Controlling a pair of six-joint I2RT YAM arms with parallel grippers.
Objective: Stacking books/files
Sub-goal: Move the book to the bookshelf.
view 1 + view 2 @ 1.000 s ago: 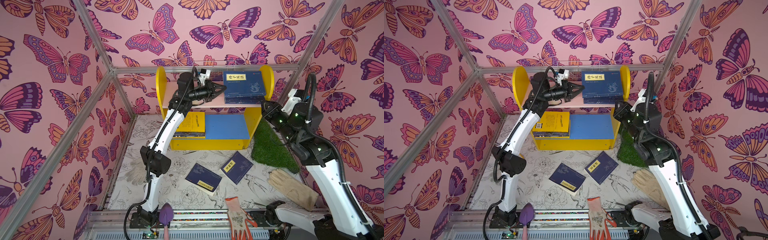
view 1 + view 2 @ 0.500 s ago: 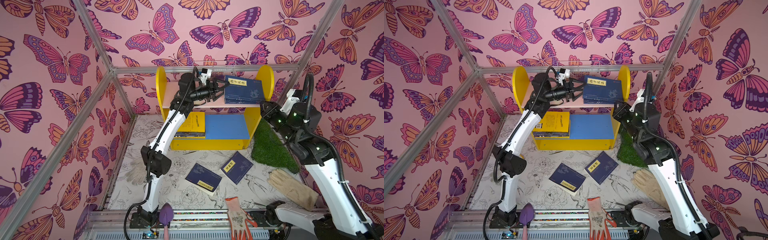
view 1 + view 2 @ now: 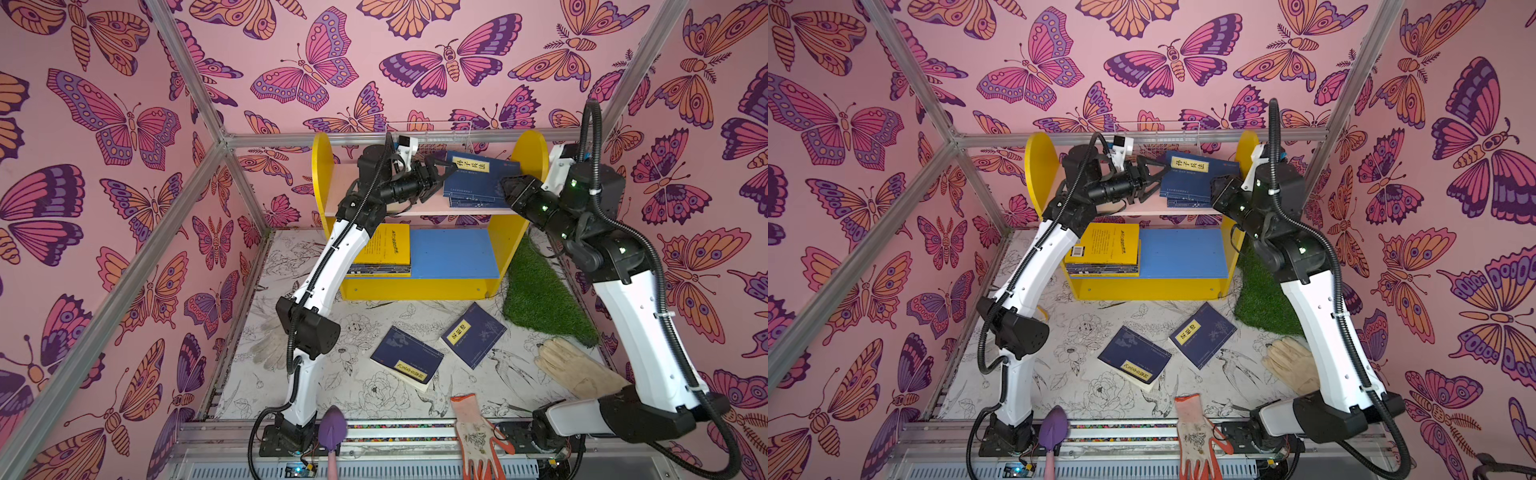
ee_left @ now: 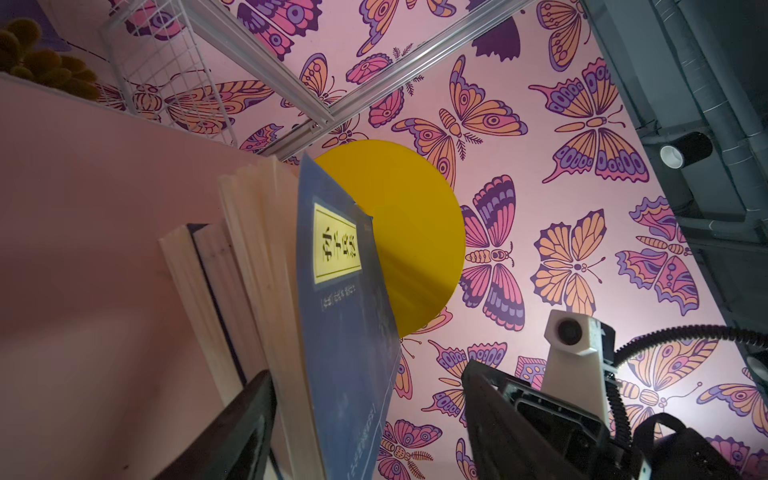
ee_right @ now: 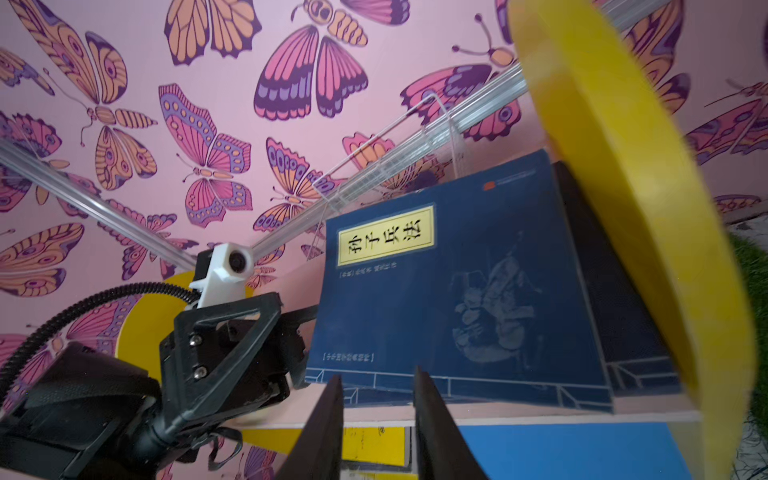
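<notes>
Two navy floor books (image 3: pixel 409 359) lie at the shelf unit's (image 3: pixel 419 286) 6 o'clock. Left gripper (image 3: pixel 444 178) released, jaws spread either side of the top navy book (image 3: pixel 478 183), on the pile at the upper shelf's (image 3: pixel 338 187) 3 o'clock end. Right gripper (image 5: pixel 378 399) narrowly parted, empty, near the pile's 4 o'clock.

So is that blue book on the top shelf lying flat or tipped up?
Tipped up. The top navy book tilts off the books beneath, its edge raised between the left gripper's open jaws.
</notes>
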